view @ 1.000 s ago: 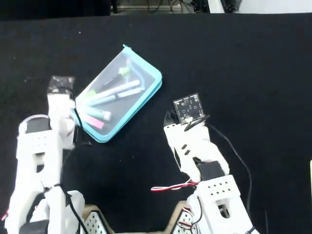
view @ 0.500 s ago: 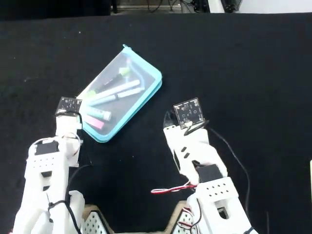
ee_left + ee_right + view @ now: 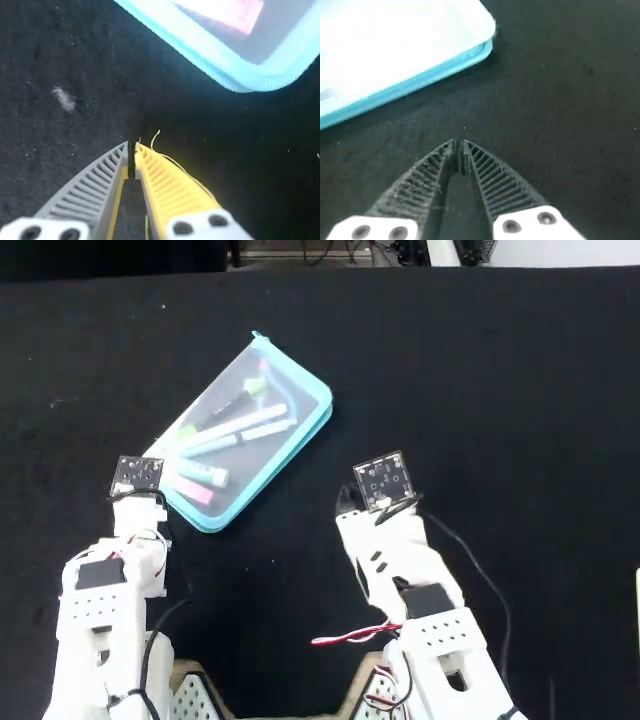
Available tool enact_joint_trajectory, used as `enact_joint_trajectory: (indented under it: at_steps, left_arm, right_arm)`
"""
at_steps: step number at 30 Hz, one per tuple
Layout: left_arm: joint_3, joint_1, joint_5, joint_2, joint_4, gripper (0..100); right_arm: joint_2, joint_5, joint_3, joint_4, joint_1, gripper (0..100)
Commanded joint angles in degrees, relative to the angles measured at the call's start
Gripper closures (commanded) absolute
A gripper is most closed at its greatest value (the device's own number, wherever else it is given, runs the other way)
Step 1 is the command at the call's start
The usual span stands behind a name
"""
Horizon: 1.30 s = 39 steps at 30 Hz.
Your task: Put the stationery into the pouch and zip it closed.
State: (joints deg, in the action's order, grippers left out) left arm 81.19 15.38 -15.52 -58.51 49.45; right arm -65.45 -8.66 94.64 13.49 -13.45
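The blue-edged pouch (image 3: 285,425) lies slantwise on the black surface (image 3: 480,390), left of centre, with markers (image 3: 235,428) showing through its clear face. It looks light and floppy and would likely slide, so the stitched rim seems the best hold. No writing is legible. The left claw (image 3: 132,150), by its near corner, and the right claw (image 3: 459,152), to its right, are both closed and empty.

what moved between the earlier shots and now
The left claw drew back from the end of the light blue zip pouch with a clear front, toward its own base. It is now shut and apart from the pouch. The pouch, with white and coloured pens inside, stayed put on the black table. The right claw stayed shut, barely shifting.
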Motion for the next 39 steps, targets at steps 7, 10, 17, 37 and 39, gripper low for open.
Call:
enact_joint_trajectory:
  at_steps: [7,10,17,37,39]
  left_arm:
    - [3.21,0.31,0.97,-15.12,3.6,97]
    - [5.49,0.04,0.97,-20.4,4.4,97]
    - [7.52,-0.04,0.97,-31.21,10.11,97]
    - [11.03,-0.13,0.97,-45.98,17.41,97]
    - [12.18,-0.22,0.97,-45.98,16.35,97]
  right_arm:
    - [-1.1,-0.09,-5.85,12.57,0.44,98.7]
    - [-1.1,-0.09,-5.85,12.57,0.44,98.7]
    - [-2.24,0.35,-7.25,15.56,2.29,98.7]
    - [-43.38,0.35,1.89,37.89,2.55,98.7]
    - [-43.03,0.35,1.89,40.18,2.55,98.7]
